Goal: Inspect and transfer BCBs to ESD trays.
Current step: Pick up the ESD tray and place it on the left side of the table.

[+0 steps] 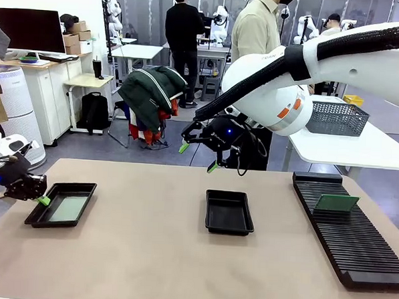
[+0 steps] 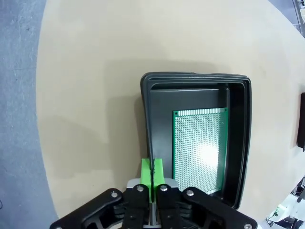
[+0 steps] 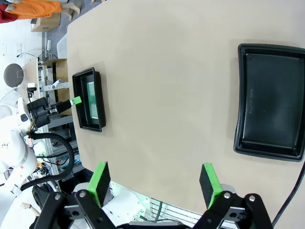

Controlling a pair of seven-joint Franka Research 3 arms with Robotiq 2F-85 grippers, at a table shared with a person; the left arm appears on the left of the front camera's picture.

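Observation:
A pale green BCB [image 1: 69,208] lies flat in the left ESD tray [image 1: 48,218] at the table's left. My left gripper [image 1: 43,199] is shut, its green pads [image 2: 147,174] clamped on that tray's left rim [image 2: 147,124], beside the BCB [image 2: 199,148]. A second ESD tray [image 1: 228,225] sits empty at the table's middle. My right gripper [image 1: 198,157] hangs open in the air behind it, holding nothing; its own view looks down on the empty tray [image 3: 271,109] and the far tray [image 3: 78,102]. Another BCB [image 1: 336,202] stands in the rack.
A long black slotted rack [image 1: 355,245] runs along the table's right side. A grey mesh basket [image 1: 336,118] stands on a white table behind it. A person [image 1: 256,28] stands at the far side. Bare tan tabletop lies between the two trays.

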